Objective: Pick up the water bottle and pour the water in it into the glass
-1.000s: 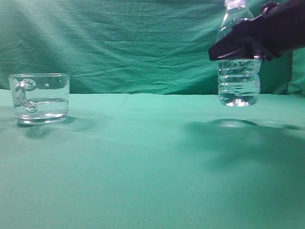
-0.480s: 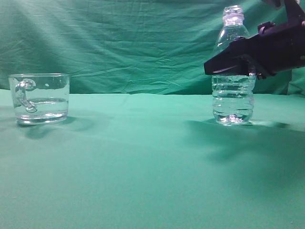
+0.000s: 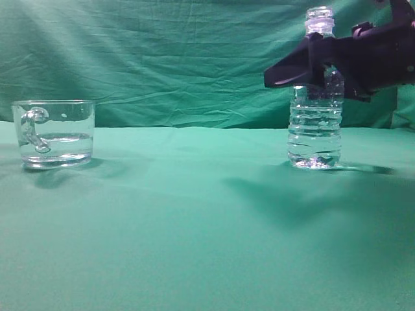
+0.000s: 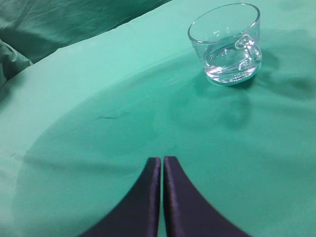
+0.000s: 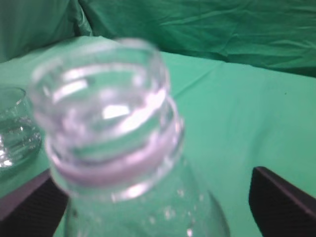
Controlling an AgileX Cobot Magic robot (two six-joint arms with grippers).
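The water bottle [image 3: 314,133] stands upright on the green table at the right, uncapped, with a little water [image 3: 314,154] in its base. My right gripper [image 3: 292,71] is open around the bottle's shoulder. In the right wrist view its fingers [image 5: 155,210] sit well apart on either side of the bottle [image 5: 123,163]. The glass [image 3: 55,133] stands at the far left, partly filled with water [image 3: 55,148]. My left gripper [image 4: 162,160] is shut and empty, low over the cloth, with the glass [image 4: 227,44] ahead to its right.
Green cloth [image 3: 194,220] covers the table, and a green backdrop [image 3: 162,58] hangs behind it. The glass also shows at the left edge of the right wrist view [image 5: 12,128].
The bottle came down from the air onto the table. My right gripper let go of it, opened and slid up to its shoulder. The glass has not moved.
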